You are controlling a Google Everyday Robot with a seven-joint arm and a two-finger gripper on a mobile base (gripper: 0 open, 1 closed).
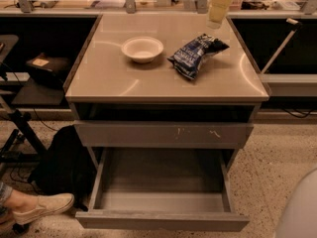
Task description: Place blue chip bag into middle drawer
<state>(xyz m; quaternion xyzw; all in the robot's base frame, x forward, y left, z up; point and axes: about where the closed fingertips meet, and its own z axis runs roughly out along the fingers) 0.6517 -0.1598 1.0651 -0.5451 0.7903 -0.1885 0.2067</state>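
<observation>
The blue chip bag [197, 54] is lying on the bench top toward the back right corner, just right of 1 white bowl [142, 48]. The gripper [220, 6] hangs over the back edge right behind it, and I can't tell if it's spread or closed. The middle drawer [163, 180] sits pulled out below the front edge.
</observation>
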